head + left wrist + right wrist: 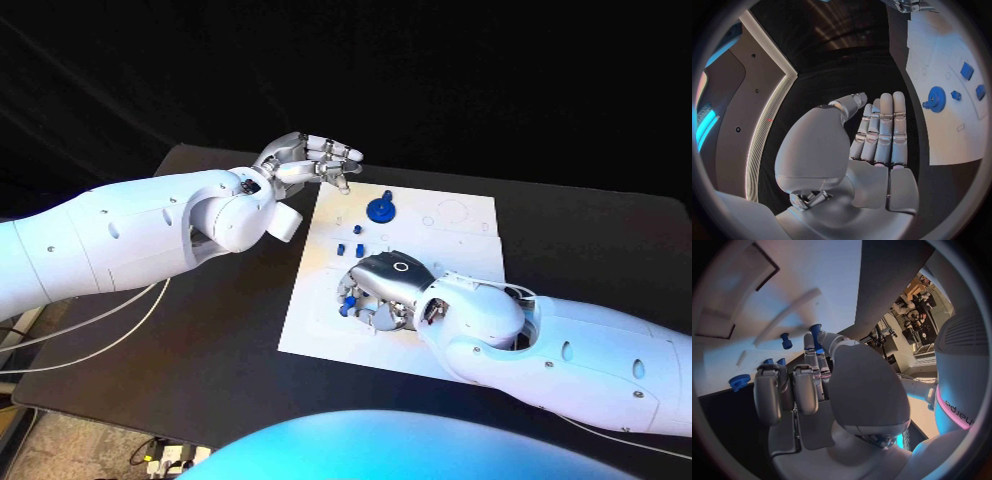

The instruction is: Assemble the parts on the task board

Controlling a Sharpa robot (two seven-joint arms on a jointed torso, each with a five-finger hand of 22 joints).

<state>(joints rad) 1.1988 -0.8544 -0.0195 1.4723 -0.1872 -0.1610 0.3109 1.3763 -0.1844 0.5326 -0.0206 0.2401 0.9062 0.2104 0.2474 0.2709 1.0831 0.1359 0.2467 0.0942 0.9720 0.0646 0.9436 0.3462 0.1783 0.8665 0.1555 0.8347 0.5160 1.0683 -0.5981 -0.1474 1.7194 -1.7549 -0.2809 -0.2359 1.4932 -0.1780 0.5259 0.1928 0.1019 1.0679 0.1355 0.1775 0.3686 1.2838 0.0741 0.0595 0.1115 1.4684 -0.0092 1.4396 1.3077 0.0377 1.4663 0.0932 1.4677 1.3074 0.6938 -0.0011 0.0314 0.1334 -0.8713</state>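
The task board point(462, 235) is lying in the middle of the black desk point(606, 240), and your right robot hand point(378, 292) is hovering over its near half, hiding whatever is sitting under the palm. From the head view you are seeing one blue gear point(381, 209) standing on the far part of the board, and three small blue pieces point(348, 247) lying just beside the right hand's knuckles (a fourth, a blue peg point(345, 309), is peeking out at the hand's near edge). In the right wrist view, the fingers are curling well above the board, and a blue peg point(816, 336) is sitting between the thumb and a fingertip; you cannot tell whether it is truly pinched or merely touched. Another blue peg point(786, 341) is standing apart on the white surface, with more blue bits partly hidden behind the fingers.

Your left robot hand point(310, 160) is hovering off the board's far-left corner, over the desk, fingers straight and close together, holding nothing.
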